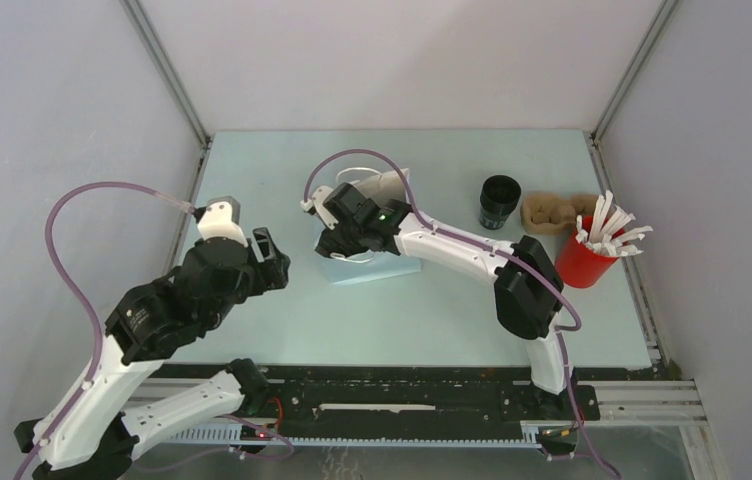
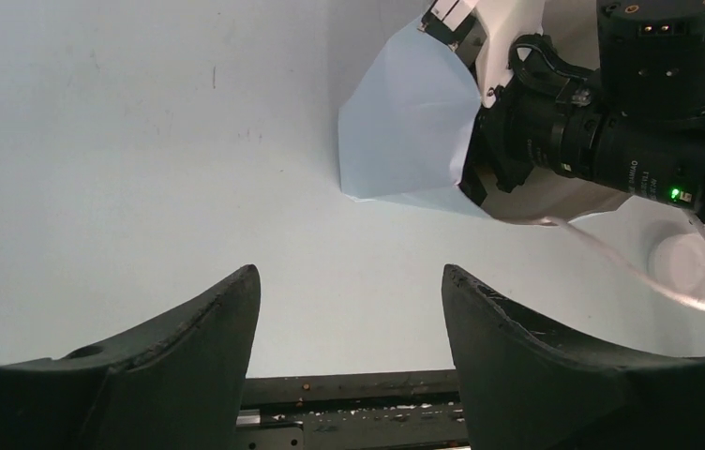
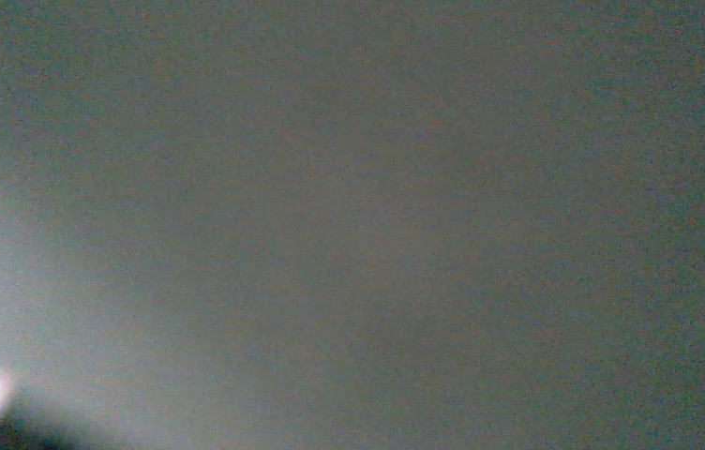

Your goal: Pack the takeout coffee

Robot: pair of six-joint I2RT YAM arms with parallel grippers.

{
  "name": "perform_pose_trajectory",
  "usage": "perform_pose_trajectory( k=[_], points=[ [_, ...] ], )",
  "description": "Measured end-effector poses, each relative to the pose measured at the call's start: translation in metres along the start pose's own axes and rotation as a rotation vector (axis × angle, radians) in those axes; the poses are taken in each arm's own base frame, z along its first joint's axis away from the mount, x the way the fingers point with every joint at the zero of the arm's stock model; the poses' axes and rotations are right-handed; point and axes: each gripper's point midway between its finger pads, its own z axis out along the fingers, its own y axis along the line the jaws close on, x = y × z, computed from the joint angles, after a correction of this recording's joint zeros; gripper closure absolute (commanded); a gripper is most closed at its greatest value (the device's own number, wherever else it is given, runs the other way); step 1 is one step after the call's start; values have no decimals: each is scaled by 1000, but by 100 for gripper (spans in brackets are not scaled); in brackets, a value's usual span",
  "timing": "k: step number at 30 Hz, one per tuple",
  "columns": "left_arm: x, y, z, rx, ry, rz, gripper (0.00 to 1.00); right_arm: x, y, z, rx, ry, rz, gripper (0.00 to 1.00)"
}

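One pale bag (image 1: 382,270) lies mid-table, and the right gripper (image 1: 340,238) is seemingly buried in its mouth, so whether its jaws are spread or pressed cannot be told. The black cup (image 1: 499,200) stands right of the bag. Left of the bag, the left gripper (image 2: 349,274) is held spread and empty. The mouth should be widened gently, without tearing. Only grey murk is given by the right wrist view; the bag's flank is shown by the left.
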Motion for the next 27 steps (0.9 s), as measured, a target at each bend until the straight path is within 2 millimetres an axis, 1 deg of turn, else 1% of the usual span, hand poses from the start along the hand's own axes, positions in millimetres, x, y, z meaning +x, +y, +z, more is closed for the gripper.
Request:
perform_pose_trajectory(
  k=[3, 5, 9, 13, 16, 23, 27],
  points=[
    [0, 3, -1, -8, 2, 16, 24, 1, -1, 2, 2, 4, 2, 57],
    [0, 5, -1, -13, 4, 26, 24, 1, -1, 2, 2, 4, 2, 52],
    [0, 7, 0, -19, 5, 41, 24, 1, -2, 1, 0, 6, 2, 36],
    [1, 6, 1, -20, 10, 58, 24, 0, -4, -5, 0, 20, 0, 21],
    [1, 6, 2, -23, 14, 60, 24, 2, -8, -6, 2, 29, 2, 13],
    [1, 6, 3, -25, 14, 57, 24, 5, -15, -12, 11, 48, 1, 1],
    [2, 4, 3, -18, 22, 57, 24, 5, -17, -17, 12, 56, 3, 0]
  ],
)
